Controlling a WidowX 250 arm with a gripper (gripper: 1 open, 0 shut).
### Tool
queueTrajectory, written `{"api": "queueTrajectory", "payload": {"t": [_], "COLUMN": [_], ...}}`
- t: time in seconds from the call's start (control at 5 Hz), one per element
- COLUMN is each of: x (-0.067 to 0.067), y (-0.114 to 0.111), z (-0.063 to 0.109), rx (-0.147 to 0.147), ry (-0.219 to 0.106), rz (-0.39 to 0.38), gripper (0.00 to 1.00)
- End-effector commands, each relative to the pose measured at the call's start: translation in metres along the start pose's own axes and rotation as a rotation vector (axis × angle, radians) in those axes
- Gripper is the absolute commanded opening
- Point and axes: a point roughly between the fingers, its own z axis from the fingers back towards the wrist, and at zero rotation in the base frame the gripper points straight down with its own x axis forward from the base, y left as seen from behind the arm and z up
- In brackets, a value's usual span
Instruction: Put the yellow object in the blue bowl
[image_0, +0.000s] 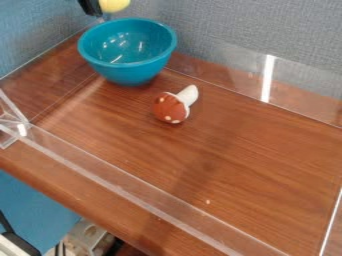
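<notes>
1. At the top edge of the frame, left of centre, the yellow object (115, 5) shows as a small rounded yellow shape, cut off by the frame border.
2. Just to its left a sliver of the dark claw (91, 6) is visible, touching the yellow object; the rest of the arm is out of frame.
3. The claw appears to have hold of the yellow object, which hangs in the air above the bench, but how far its jaws stand apart cannot be told from so small a piece.
4. The blue bowl (128, 51) sits in the upper left of the frame on the bench (201, 150), directly below the yellow object and apart from it; its inside is glossy.
5. A red-capped mushroom (174, 105) with a white stem lies on its side near the middle of the frame, just below and right of the bowl, not touching it.
6. Clear plastic walls (267, 78) ring the brown wood-grain bench top.
</notes>
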Motion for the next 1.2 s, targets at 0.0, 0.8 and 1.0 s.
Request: {"api": "queueTrajectory", "payload": {"t": [0.0,0.8,1.0], "x": [-0.022,-0.035,-0.032], "y": [-0.009,0.0,0.001], "z": [0.037,0.028,0.02], "rx": [-0.084,-0.103,-0.106], "ry": [-0.058,-0.1,-0.108], "rz": [-0.102,-0.017,-0.009], "gripper": [0.0,0.0,0.0]}}
